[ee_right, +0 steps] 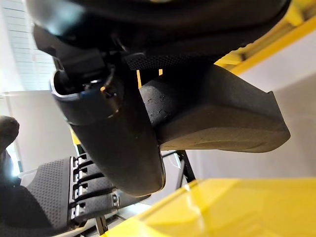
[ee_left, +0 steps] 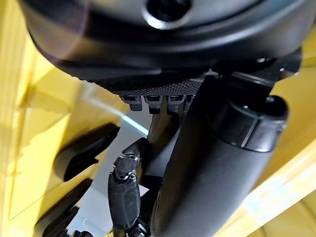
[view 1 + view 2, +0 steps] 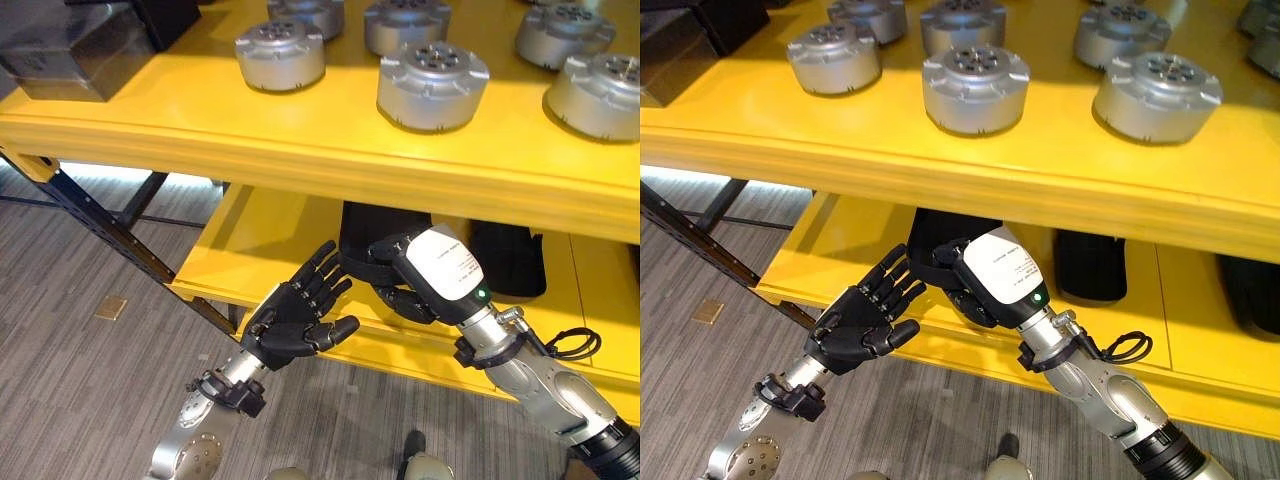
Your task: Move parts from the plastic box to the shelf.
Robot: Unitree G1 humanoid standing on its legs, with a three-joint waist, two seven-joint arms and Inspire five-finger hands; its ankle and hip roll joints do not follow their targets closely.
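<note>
Above both robot hands [image 3: 300, 320], parts [image 3: 432, 85].

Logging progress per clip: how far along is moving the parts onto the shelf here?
Several round metal parts already sit on the yellow shelf's top board. The left hand is open and holds nothing. The right hand is by the lower level, its fingers gripping a dark object. The plastic box isn't identifiable here, so what remains can't be judged.

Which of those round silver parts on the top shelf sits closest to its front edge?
Find the upper yellow shelf above both hands. Among the round silver parts, it is the middle one, larger-looking and further forward than the smaller-looking part to its left.
</note>
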